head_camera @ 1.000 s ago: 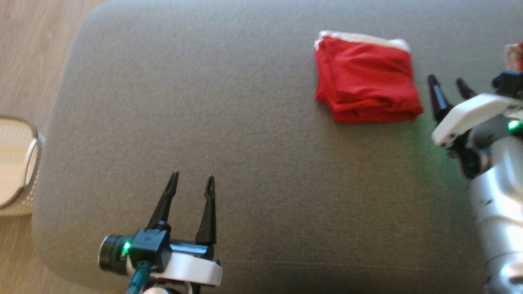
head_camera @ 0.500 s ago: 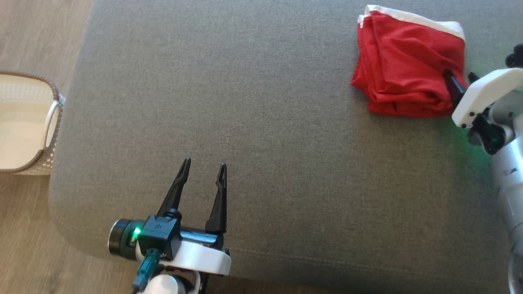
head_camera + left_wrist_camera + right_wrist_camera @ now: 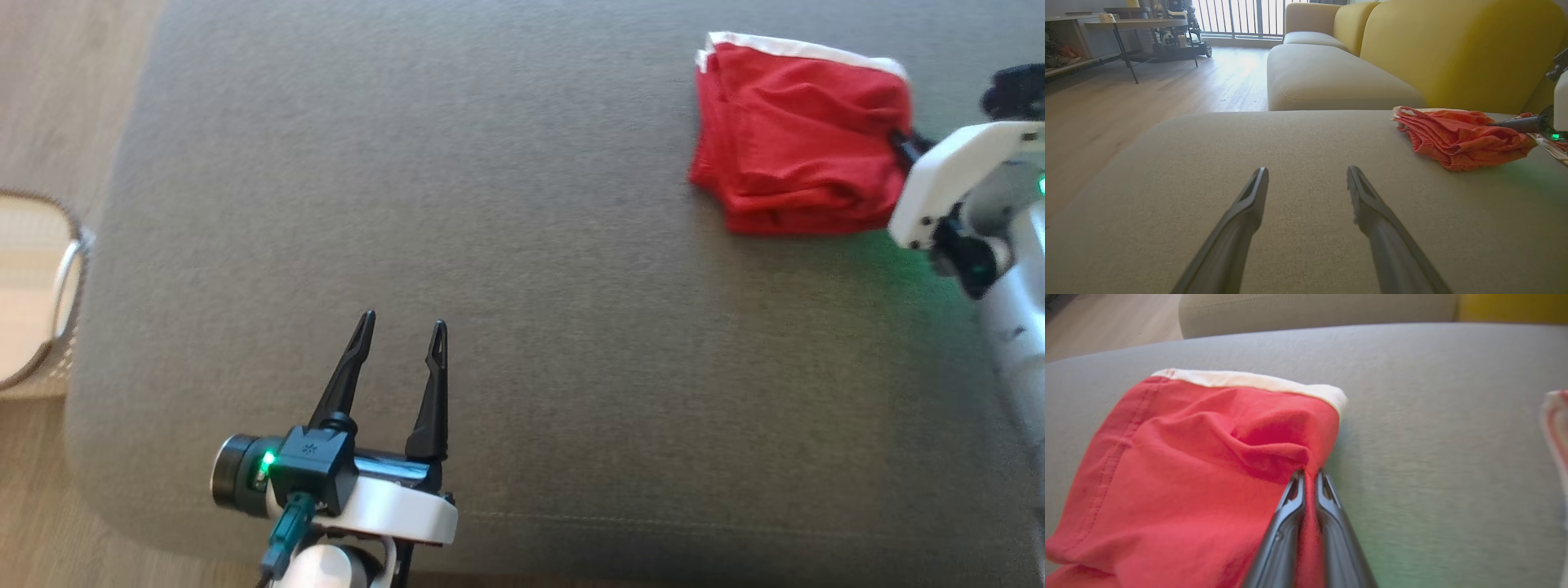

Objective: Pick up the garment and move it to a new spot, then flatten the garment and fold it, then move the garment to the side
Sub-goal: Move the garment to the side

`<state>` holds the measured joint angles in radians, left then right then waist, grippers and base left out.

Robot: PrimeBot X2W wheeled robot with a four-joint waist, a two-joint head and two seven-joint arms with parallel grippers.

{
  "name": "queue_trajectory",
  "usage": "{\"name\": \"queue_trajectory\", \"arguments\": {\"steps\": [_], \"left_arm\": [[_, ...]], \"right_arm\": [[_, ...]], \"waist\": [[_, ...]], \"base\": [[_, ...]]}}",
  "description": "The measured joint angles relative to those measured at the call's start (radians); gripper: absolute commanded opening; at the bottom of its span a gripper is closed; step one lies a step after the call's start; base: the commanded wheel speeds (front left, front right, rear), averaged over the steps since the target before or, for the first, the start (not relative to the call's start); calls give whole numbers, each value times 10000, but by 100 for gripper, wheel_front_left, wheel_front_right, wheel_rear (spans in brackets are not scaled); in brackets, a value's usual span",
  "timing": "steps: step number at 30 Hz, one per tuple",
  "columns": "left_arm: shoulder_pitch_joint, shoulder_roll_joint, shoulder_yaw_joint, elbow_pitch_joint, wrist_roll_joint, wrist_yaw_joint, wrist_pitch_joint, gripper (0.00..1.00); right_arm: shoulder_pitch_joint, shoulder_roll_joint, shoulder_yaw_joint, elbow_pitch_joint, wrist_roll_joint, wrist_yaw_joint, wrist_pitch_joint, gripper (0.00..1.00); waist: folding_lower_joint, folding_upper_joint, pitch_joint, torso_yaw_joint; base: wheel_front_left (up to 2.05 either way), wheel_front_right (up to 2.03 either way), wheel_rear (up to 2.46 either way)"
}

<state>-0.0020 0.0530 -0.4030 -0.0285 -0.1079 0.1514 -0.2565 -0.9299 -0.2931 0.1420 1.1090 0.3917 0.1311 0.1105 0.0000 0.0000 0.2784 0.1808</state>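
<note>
The garment (image 3: 796, 143) is red cloth with a white band, folded into a thick square at the far right of the grey cushion (image 3: 506, 269). It also shows in the left wrist view (image 3: 1457, 136) and the right wrist view (image 3: 1180, 473). My right gripper (image 3: 1308, 475) is shut on the garment's right edge, a pinch of red cloth between its fingers; in the head view it (image 3: 902, 145) is mostly hidden by its white housing. My left gripper (image 3: 400, 327) hovers open over the near part of the cushion, far from the garment, fingers (image 3: 1249, 204) apart with nothing between them.
A pale woven basket (image 3: 37, 302) stands on the wood floor off the cushion's left edge. A yellow sofa (image 3: 1453, 49) lies beyond the cushion. A second red-and-white piece of cloth (image 3: 1555, 428) lies at the cushion's far right.
My right gripper went from open beside the garment to shut on its right edge. The head camera shifted, so the whole picture moved. The left gripper stayed open.
</note>
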Motion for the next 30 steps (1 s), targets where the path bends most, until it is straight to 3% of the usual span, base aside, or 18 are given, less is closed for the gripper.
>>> {"name": "queue_trajectory", "arguments": {"steps": [10, 23, 30], "left_arm": [[118, 2, 217, -96, 12, 69, 0, 100], [84, 0, 360, -316, 109, -36, 0, 100], [-4, 2, 579, -314, 109, -115, 0, 100]], "right_arm": [[-77, -1967, 966, -426, 59, 0, -134, 0], [-789, -3754, 1264, -993, -708, 0, -140, 0], [-822, -3990, 1160, -1287, -1457, 0, -196, 0]], "waist": [[0, 1, -319, -1016], [0, 0, 410, -1083], [0, 0, 442, -1115]], "base": [[0, 0, 0], [0, 0, 0], [0, 0, 0]]}}
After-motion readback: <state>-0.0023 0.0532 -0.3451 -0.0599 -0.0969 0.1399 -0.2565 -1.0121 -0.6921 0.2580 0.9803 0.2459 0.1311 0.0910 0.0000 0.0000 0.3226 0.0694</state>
